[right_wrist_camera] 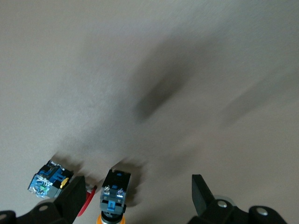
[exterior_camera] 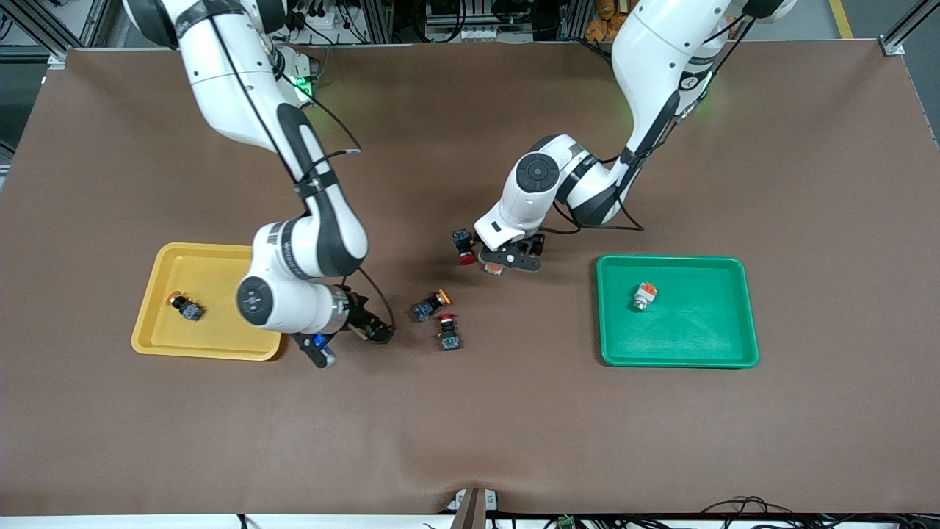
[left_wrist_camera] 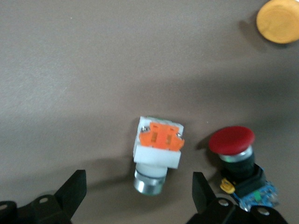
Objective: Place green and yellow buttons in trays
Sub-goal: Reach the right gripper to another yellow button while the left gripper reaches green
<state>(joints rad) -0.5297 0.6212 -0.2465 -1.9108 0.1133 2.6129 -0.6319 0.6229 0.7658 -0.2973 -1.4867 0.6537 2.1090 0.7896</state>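
Lying nearest the front camera, a red-capped switch is sitting just beside a yellow-capped button mid-table. Right gripper is hovering with fingers spread over bare table, between the yellow tray and those two. That tray is holding another yellow-capped button. Left gripper is hanging low, fingers spread around a white-and-orange green button, not touching it; a second red-capped switch is lying just beside. Green tray toward the left arm's end is holding one green button.
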